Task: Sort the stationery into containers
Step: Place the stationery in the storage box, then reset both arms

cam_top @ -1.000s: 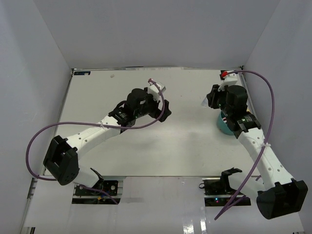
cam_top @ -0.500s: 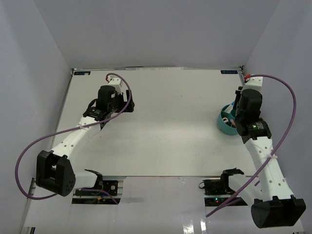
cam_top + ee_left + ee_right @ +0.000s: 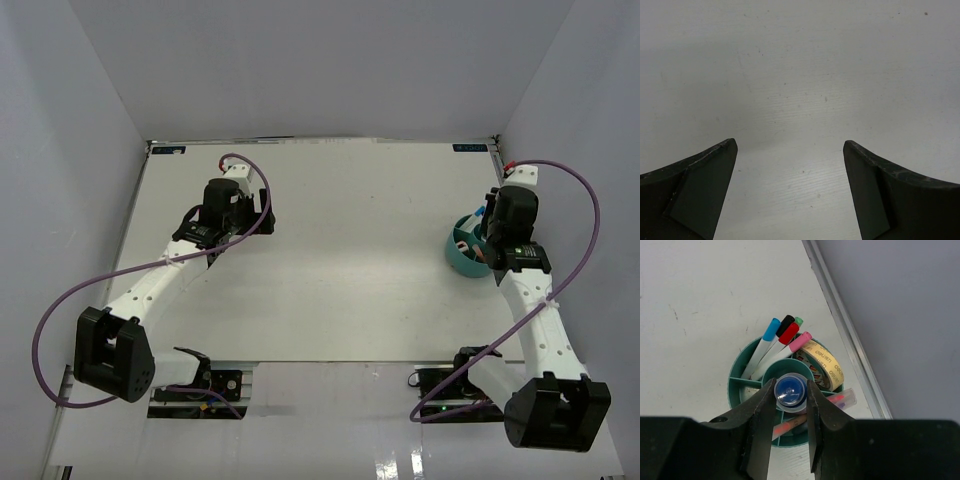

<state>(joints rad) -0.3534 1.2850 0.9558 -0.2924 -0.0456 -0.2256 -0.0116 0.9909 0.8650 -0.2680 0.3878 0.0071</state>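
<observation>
Right now the small blue-capped bottle (image 3: 790, 391) is pinched between the two fingers of the right gripper (image 3: 790, 388), one dark finger pressing each side of its clear collar. It sits directly over the round middle cell of the teal organiser bowl (image 3: 738, 390); whether its base rests in that cell cannot be told. In the cell behind it, the pens (image 3: 774, 347) lean together, with blue, black, red, pink and green caps poking past the rim. The yellowish tape ring (image 3: 826, 364) stands on edge in the cell to their right, and another clear-bodied marker (image 3: 839, 399) lies across the near-right cells, its end overhanging the rim. The bowl is on the white table (image 3: 350, 290) near the right edge. Only a narrow strip of surface separates it from the metal edge rail (image 3: 845, 327), with the grey side wall (image 3: 900, 315) rising just beyond, so room is tight on that side and open toward the left. A broad stretch of tabletop lies between the bowl and the left gripper (image 3: 789, 145), which is well apart on the far left, jaws spread wide over bare white surface with nothing between them.
</observation>
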